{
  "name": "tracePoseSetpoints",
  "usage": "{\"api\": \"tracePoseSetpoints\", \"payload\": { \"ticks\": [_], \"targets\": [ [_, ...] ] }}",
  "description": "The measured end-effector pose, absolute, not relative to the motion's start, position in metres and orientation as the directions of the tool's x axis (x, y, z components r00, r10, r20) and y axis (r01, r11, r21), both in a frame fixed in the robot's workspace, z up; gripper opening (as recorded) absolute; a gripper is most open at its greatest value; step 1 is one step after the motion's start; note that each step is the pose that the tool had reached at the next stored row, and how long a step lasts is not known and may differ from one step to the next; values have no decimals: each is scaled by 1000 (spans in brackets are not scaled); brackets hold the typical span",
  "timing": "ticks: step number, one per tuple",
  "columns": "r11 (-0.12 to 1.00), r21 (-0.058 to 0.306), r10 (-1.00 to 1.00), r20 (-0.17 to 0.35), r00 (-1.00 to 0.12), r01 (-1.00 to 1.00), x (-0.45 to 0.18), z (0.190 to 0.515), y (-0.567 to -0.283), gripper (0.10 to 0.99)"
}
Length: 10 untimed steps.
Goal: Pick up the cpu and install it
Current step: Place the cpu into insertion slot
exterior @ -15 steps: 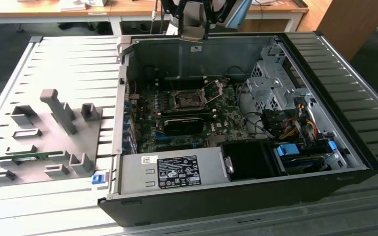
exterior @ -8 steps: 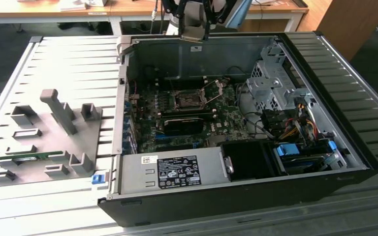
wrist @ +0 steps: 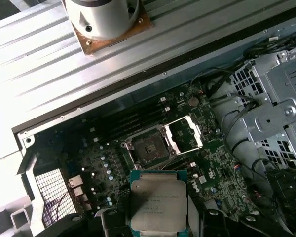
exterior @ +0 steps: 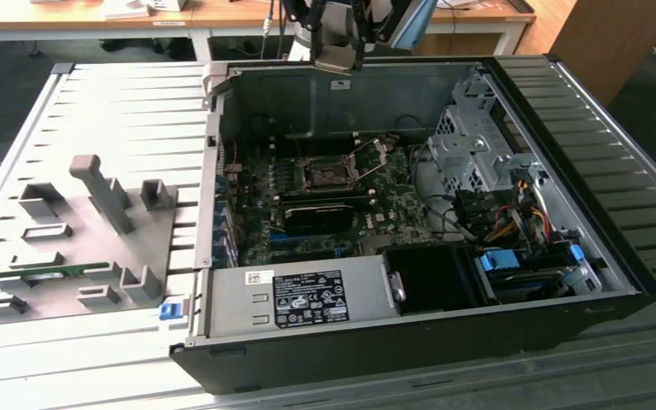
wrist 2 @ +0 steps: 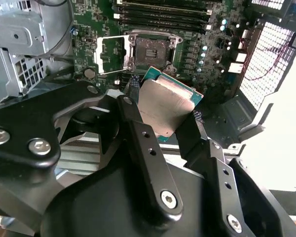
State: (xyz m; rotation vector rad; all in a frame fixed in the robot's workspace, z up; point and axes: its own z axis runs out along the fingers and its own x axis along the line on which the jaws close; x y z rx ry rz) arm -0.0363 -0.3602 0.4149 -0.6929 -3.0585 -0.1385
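The cpu [wrist: 158, 200] was a flat, near-square chip, so neither axis ran clearly longer. Its dull silver-grey metal lid, smooth with faint marks, faced the camera in both wrist views [wrist 2: 165, 106], and a thin green rim framed it. In the first wrist view its edges lay roughly parallel to those of the socket [wrist: 149, 147]. It was held in the air, well apart from the socket and not seated.

The gripper [wrist 2: 163, 116] was clamped on the cpu, with its black, bolt-studded metal fingers [wrist 2: 138, 123] pressing two opposite edges.

The socket [wrist 2: 150, 49] was a dark square recess with a bare, grainy contact field. Its hinged metal frame [wrist 2: 108, 52], a bright rectangular loop, lay swung open just beside it. Long, narrow black memory slots [wrist: 133, 121] ran along another side of the socket, near it. A perforated grey sheet-metal drive cage [wrist: 281, 113] stood further out on the frame's side.

In the exterior view the gripper [exterior: 337, 53] hung over the far wall of the open computer case [exterior: 601, 171], high above the socket [exterior: 330, 175].
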Motion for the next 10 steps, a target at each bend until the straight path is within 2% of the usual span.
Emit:
{"api": "tracePoseSetpoints", "payload": {
  "ticks": [10],
  "targets": [
    [857,85,509,22,-861,508,-36,415,-360,541]
  ]
}}
